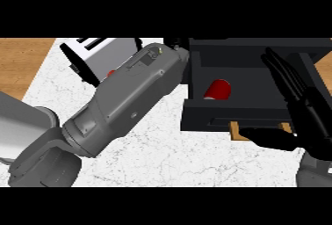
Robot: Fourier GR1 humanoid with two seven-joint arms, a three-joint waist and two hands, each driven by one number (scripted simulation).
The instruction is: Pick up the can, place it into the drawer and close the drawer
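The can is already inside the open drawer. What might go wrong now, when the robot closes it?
The right hand, fingers straight, reaches over the drawer; it may get caught as the drawer slides in. The red can lies on its side, so it may roll. The left forearm hides its hand, near the white appliance.

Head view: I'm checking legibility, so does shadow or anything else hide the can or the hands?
Head view: the red can lies in the dark drawer, readable but partly cut by its front; the right hand is black on black; the grey left forearm hides the left hand.

no readable text, labels, brands, numbers, signs anywhere in view
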